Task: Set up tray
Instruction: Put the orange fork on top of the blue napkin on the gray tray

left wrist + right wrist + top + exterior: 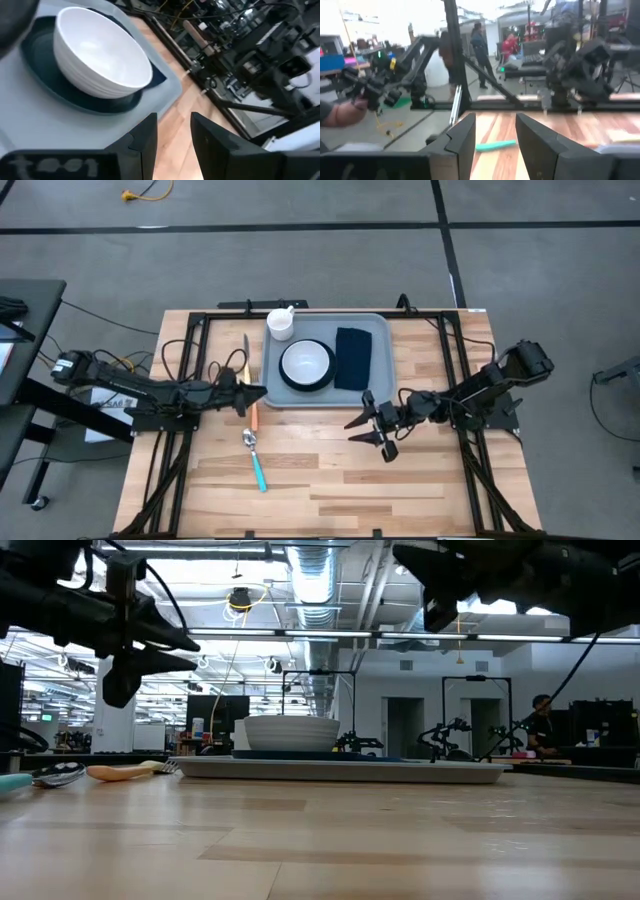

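Observation:
The grey-blue tray point(378, 330) lies at the table's far middle. On it are a white bowl point(306, 361) standing on a dark teal plate point(306, 387), a navy napkin point(352, 358) and a white cup point(281, 323). My left gripper point(258, 393) hovers open at the tray's near left corner, and its wrist view shows the bowl point(100, 55) just ahead. My right gripper point(366, 436) hangs open over bare wood just in front of the tray's near edge, pointing toward the table's left. Nothing is between either pair of fingers point(145, 135) point(465, 135).
An orange-handled fork point(254, 416) and a teal-handled spoon point(257, 465) lie on the wood left of centre, below my left gripper. A thin knife point(246, 348) lies left of the tray. People stand in the room beyond point(482, 47).

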Motion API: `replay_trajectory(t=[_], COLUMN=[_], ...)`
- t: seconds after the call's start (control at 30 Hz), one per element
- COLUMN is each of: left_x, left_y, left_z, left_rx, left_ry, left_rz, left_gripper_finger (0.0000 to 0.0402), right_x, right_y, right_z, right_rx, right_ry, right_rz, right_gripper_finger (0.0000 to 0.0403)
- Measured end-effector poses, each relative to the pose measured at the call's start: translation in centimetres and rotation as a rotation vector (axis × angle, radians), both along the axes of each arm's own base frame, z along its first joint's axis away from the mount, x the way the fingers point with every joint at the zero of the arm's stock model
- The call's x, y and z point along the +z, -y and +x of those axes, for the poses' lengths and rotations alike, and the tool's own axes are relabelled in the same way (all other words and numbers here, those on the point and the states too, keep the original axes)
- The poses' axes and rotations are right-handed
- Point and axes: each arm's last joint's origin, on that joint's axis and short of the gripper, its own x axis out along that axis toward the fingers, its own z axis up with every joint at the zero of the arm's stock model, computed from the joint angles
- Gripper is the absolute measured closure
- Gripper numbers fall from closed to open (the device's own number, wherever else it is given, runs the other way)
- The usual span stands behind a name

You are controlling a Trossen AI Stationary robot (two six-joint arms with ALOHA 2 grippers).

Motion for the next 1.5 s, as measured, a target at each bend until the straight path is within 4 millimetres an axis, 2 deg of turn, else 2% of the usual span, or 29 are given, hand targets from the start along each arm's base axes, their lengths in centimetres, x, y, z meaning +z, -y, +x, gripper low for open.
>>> replay_trajectory(t=[0.17, 0.27, 0.4, 0.53, 0.63, 0.73, 0.83, 0.93, 1.03, 1.13, 1.23, 1.37, 1.5], left_x=[0.8, 2.0, 4.3, 6.6, 8.4, 9.8, 11.1, 11.8, 11.5, 10.2, 8.7, 7.1, 6.3], left_y=[0.7, 1.5, 3.8, 7.1, 9.6, 11.2, 11.7, 11.4, 10.5, 9.5, 8.9, 8.7, 8.4], left_z=[0.1, 0.4, 1.2, 2.4, 3.7, 4.6, 5.1, 5.0, 5.1, 5.4, 6.4, 8.0, 8.8], left_rx=[-0.005, 0.008, -0.006, 0.001, 0.0, 0.03, 0.116, 0.234, 0.381, 0.506, 0.558, 0.558, 0.598], left_ry=[0.004, 0.013, 0.034, 0.002, -0.071, -0.196, -0.339, -0.511, -0.708, -0.914, -1.035, -1.089, -1.082], left_rz=[0.001, -0.013, 0.036, 0.129, 0.176, 0.193, 0.188, 0.173, 0.124, 0.089, 0.058, 0.076, 0.092], left_gripper_finger=[0.0297, 0.0297, 0.0297, 0.0297, 0.0297, 0.0297, 0.0297, 0.0297, 0.0297, 0.0297, 0.0297, 0.0297, 0.0297], right_x=[-0.3, 0.3, 0.1, 0.1, 0.1, 0.1, 0.1, 0.2, 0.2, 0.2, 0.2, 0.2, 0.2], right_y=[-1.0, -1.3, -1.2, -1.2, -1.2, -1.2, -1.2, -1.2, -0.9, -0.5, 0.1, 0.9, 1.7], right_z=[-0.2, -0.4, -0.4, -0.4, -0.4, -0.4, -0.4, -0.4, -0.3, -0.1, 0.0, 0.3, 0.5], right_rx=[0.034, 0.045, 0.044, 0.046, 0.045, 0.045, 0.044, 0.039, 0.027, 0.01, -0.012, -0.043, -0.075], right_ry=[0.009, 0.055, 0.043, 0.037, 0.036, 0.037, 0.041, 0.057, 0.066, 0.066, 0.064, 0.063, 0.06], right_rz=[-0.057, -0.043, -0.046, -0.034, -0.034, -0.034, -0.042, -0.068, -0.084, -0.088, -0.093, -0.098, -0.099], right_gripper_finger=[0.0267, 0.0264, 0.0264, 0.0266, 0.0264, 0.0264, 0.0266, 0.0268, 0.0268, 0.0269, 0.0269, 0.0267, 0.0266])
